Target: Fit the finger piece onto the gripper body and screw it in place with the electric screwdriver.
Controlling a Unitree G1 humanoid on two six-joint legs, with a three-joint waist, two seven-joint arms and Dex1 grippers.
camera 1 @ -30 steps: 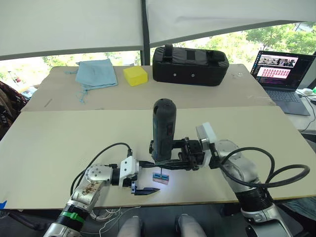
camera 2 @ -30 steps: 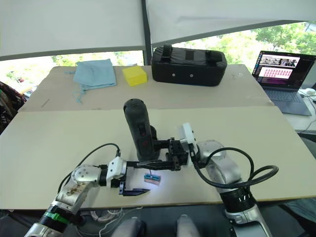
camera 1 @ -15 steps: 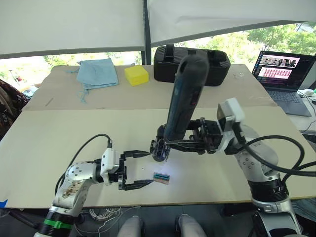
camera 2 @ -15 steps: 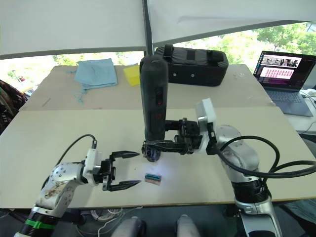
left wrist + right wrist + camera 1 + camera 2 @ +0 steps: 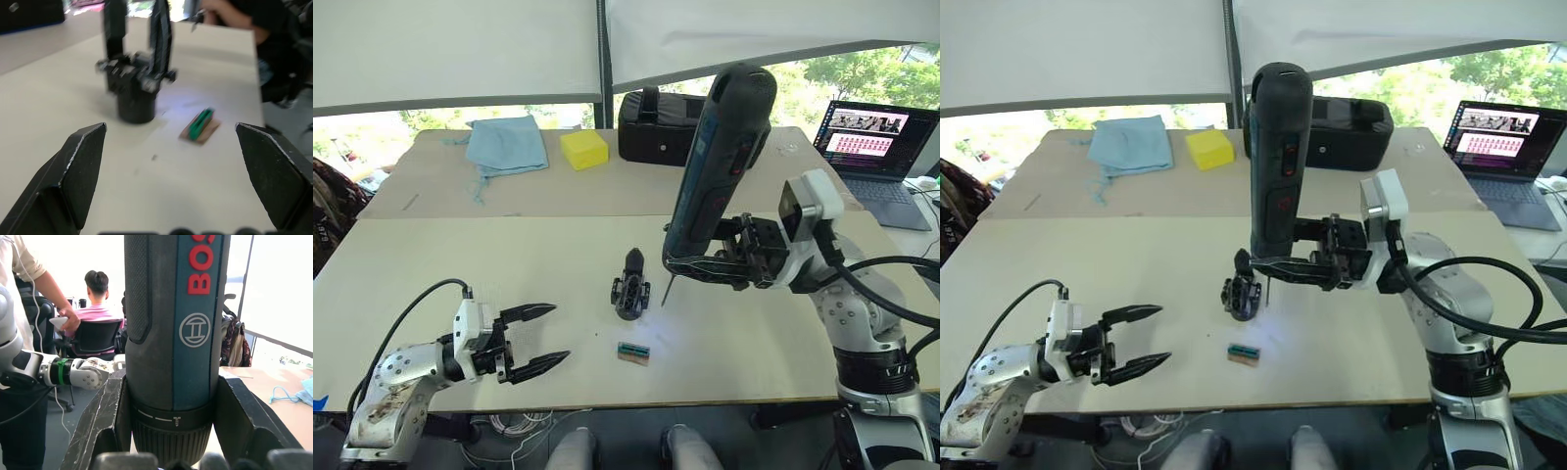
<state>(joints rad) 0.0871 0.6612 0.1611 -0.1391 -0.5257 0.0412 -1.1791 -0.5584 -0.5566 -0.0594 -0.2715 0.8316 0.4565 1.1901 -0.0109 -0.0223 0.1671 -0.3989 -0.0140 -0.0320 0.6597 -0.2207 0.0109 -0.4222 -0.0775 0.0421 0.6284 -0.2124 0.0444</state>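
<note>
The gripper body (image 5: 629,289) stands on the pale table (image 5: 460,255) near the middle, free of both grippers. Two black prongs rise from it (image 5: 134,93); I cannot tell the finger piece apart from them. My right gripper (image 5: 705,268) is shut on the electric screwdriver (image 5: 720,157), held upright and leaning right above the table. Its thin bit (image 5: 667,290) points down just right of the gripper body, not touching it. My left gripper (image 5: 555,334) is open and empty, well to the left of the body, near the table's front edge.
A small green-and-brown block (image 5: 633,352) lies just in front of the gripper body. On the far table are a black bag (image 5: 651,127), a yellow block (image 5: 581,150) and a blue cloth (image 5: 506,145). A laptop (image 5: 867,137) is at the far right. People (image 5: 98,308) sit beyond.
My right gripper has lifted the electric screwdriver up and to the right, off the gripper body. My left gripper has drawn back to the left, leaving the body standing alone.
</note>
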